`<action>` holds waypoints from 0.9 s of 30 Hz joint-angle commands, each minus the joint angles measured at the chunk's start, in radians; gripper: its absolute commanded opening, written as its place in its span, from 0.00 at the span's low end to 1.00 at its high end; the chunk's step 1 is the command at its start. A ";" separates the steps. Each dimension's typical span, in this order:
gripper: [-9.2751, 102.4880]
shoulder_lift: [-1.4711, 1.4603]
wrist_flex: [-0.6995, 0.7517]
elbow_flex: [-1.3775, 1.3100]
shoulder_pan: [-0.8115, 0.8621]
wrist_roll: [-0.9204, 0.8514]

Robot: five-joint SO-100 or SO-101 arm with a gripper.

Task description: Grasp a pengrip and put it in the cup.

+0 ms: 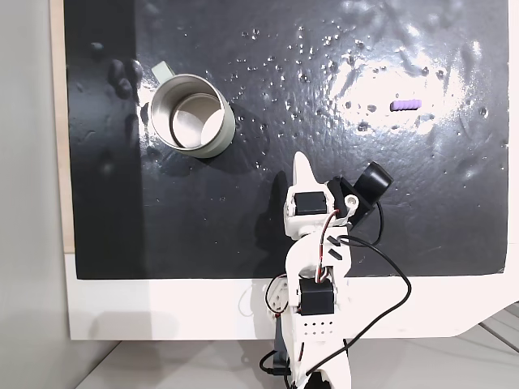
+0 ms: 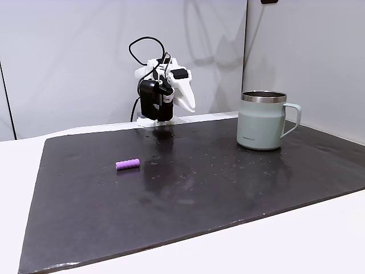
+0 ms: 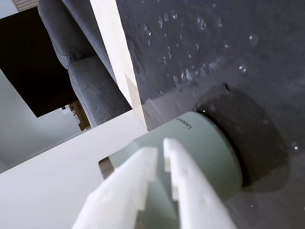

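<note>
A black mat (image 1: 243, 235) with small shiny bumps covers most of a white table (image 1: 162, 308), and pale walls stand behind it. In the fixed view from above, the arm rises from the near edge of the mat, about at its middle, and it is folded low over its own base. The gripper (image 3: 159, 150) is empty; in the wrist view its two white fingers lie almost together with only a thin slit between them, so I judge the jaws as closed, holding nothing. The wrist camera looks toward the cup (image 3: 209, 148), which stands upright near the far left corner of the mat in the fixed view from above (image 1: 192, 115), with its silver inside open and nothing in it that I can see. The pengrip (image 1: 406, 104) lies flat on its side near the far right corner in that same view, well apart from the cup and also from the gripper; in the other fixed view it (image 2: 128, 164) rests alone on the mat. To me the task is at its very beginning: the grasp is not yet done. The next move, I think, calls for the arm to turn away from the cup toward the pengrip, open the jaws, and come down across the short tube, because it is small and round and may roll away.
</note>
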 commanded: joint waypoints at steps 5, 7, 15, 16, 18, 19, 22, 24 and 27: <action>0.08 0.012 0.003 0.054 -0.020 0.005; 0.08 0.012 0.003 0.054 -0.020 0.005; 0.08 0.012 0.020 0.044 -0.014 -0.025; 0.08 0.012 0.048 0.026 -0.003 -0.026; 0.08 0.012 0.101 -0.028 0.023 -0.028; 0.08 0.012 0.121 -0.058 0.037 -0.032; 0.08 0.009 0.184 -0.176 0.060 -0.087; 0.08 -0.032 0.235 -0.278 0.063 -0.121; 0.08 -0.161 0.293 -0.446 0.083 -0.141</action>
